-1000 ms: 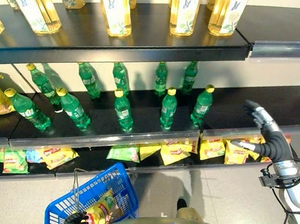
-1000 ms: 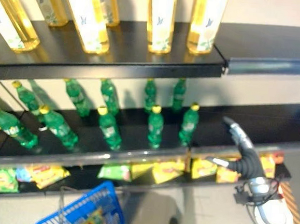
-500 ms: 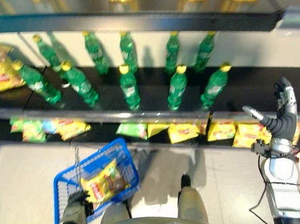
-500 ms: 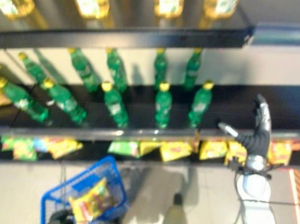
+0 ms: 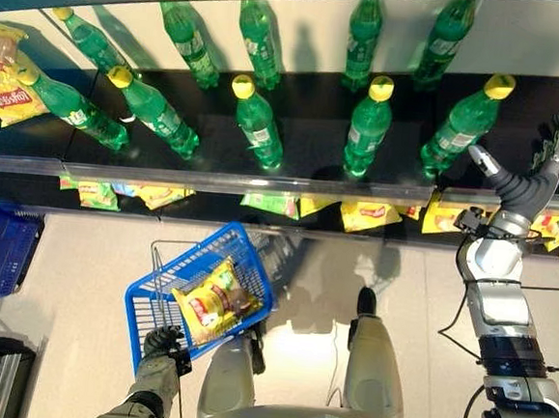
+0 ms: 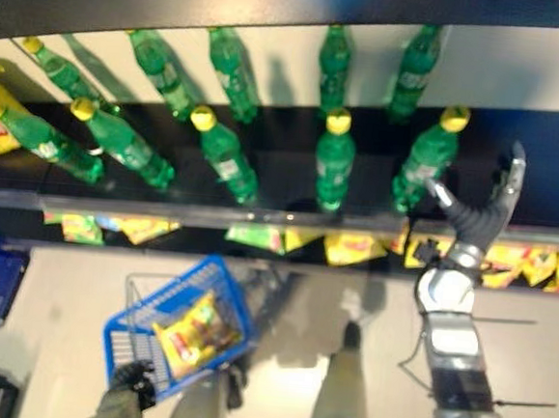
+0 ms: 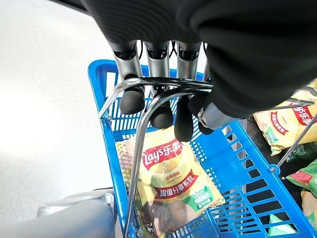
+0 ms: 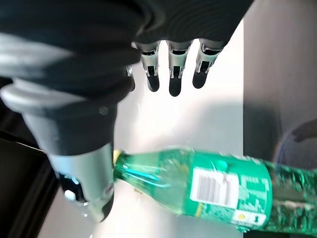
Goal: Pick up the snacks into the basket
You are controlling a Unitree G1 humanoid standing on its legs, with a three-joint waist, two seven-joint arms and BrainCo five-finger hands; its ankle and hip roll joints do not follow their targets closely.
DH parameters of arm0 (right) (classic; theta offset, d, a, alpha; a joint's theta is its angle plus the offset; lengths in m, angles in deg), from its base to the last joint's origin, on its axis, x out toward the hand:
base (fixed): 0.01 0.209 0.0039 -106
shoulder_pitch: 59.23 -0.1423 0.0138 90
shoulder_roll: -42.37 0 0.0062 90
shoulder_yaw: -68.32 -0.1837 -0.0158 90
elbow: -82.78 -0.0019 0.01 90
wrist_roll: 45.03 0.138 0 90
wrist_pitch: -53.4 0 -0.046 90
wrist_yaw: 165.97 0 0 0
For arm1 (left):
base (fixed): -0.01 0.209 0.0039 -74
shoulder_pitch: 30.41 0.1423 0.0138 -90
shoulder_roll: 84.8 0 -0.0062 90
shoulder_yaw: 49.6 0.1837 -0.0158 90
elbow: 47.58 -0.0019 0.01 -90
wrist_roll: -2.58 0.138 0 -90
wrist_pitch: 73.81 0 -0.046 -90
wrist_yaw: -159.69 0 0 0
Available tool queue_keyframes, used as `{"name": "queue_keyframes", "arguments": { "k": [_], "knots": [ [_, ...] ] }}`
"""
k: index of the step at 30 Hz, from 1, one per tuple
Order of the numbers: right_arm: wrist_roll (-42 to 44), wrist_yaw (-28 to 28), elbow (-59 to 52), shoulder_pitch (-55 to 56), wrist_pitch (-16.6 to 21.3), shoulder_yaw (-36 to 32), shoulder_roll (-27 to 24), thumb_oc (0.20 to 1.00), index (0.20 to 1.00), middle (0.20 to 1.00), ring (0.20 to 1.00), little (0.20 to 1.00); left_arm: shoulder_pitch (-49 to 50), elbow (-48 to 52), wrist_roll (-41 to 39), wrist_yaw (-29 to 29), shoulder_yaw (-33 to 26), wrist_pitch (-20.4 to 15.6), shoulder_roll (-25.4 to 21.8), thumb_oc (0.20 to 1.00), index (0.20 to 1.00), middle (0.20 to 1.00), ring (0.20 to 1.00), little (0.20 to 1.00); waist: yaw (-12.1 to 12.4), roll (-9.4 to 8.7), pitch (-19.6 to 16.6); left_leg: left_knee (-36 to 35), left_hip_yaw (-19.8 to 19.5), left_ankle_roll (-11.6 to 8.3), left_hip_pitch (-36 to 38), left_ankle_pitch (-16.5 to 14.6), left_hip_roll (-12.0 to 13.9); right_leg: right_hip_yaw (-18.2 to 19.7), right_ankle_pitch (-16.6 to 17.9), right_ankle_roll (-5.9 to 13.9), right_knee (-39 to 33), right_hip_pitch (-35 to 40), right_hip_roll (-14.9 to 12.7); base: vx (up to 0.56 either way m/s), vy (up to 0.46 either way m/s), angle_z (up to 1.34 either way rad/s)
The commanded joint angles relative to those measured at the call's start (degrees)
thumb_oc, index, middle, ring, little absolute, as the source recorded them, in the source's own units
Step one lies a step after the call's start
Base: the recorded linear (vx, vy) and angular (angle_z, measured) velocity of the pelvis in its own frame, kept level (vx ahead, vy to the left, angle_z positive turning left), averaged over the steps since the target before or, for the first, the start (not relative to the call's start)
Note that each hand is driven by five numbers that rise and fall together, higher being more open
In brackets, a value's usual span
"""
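Swung downward since a second ago, camera and all, bringing floor and basket into fuller sight; lowered too, right hand [image 5: 532, 176], now up against the front edge of the middle shelf [image 5: 262, 182], fingers spread and holding nothing, just beside the green bottle [image 5: 463, 124] standing nearest that edge's right end. Largest first: black shelf carrying rows of green bottles, one seen close past the right fingers [image 8: 218, 188]. Lower shelf edge lined with yellow snack bags [image 5: 366, 215]. Blue basket [image 5: 161, 301] hanging over the pale floor, one yellow snack bag [image 5: 216, 303] lying inside it. Left hand [image 7: 163, 106] curled round the basket's metal handle [image 7: 148, 91].
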Motion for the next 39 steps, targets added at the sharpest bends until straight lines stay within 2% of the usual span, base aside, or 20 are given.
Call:
{"name": "queue_keyframes", "arguments": {
  "k": [1,11,20,27,33,39],
  "knots": [
    [1.85,-2.36,-1.58,-3.34,1.33,0.28,1.82,1.000,1.000,1.000,1.000,1.000,0.66,-0.40,-1.06,3.27,1.05,-1.42,-3.63,0.200,0.200,0.200,0.200,0.200,0.34,-1.49,-1.14,7.56,-1.24,1.63,0.46,-7.07,0.77,1.29,5.59,2.34,-3.30,-0.40,-0.23,0.00,0.000,0.00],
    [3.00,-1.93,2.26,-10.25,-0.57,4.19,1.09,1.000,1.000,1.000,1.000,1.000,-0.56,1.52,-2.51,3.19,2.65,-1.64,-3.69,0.200,0.200,0.200,0.200,0.200,0.67,-0.93,1.28,8.07,-1.35,2.02,-1.69,-6.63,-0.25,1.70,6.20,2.15,-3.23,-2.03,-0.70,0.00,0.000,0.00],
    [2.17,-0.32,3.12,-7.90,-1.48,4.62,1.25,1.000,1.000,1.000,1.000,1.000,-0.59,0.70,-1.63,3.42,2.07,-1.32,-3.99,0.200,0.200,0.200,0.200,0.200,0.80,-0.98,1.46,8.35,-1.11,2.32,-2.55,-6.87,-0.51,2.46,6.47,1.92,-3.10,-3.23,-0.55,0.00,0.000,0.00],
    [-0.31,-3.78,10.28,-12.24,-4.15,4.46,0.35,1.000,1.000,1.000,1.000,1.000,-1.00,1.16,-1.32,3.63,3.46,-1.46,-4.08,0.200,0.200,0.200,0.200,0.200,1.02,-0.51,1.44,8.83,-1.70,2.24,-3.74,-6.76,-0.64,2.14,6.29,1.80,-2.68,-3.69,-0.68,0.00,0.000,0.00],
    [1.72,-6.42,15.83,-17.79,-4.11,4.18,0.21,1.000,1.000,1.000,1.000,1.000,-1.19,0.90,-2.03,3.75,4.16,-1.38,-4.03,0.200,0.200,0.200,0.200,0.200,1.40,-0.57,1.32,9.44,-2.15,2.15,-4.63,-6.85,-0.59,1.68,6.21,1.76,-2.53,-3.89,-0.66,0.00,0.000,0.00],
    [5.87,-6.22,20.08,-22.87,-2.52,4.85,-0.64,1.000,1.000,1.000,1.000,1.000,-1.13,1.62,-3.31,3.16,5.05,-1.77,-4.46,0.200,0.200,0.200,0.200,0.200,2.01,-0.59,1.74,9.78,-2.63,2.22,-5.42,-6.71,-0.96,1.47,6.40,1.71,-2.45,-4.18,-0.71,0.00,0.000,0.04]
  ]
}}
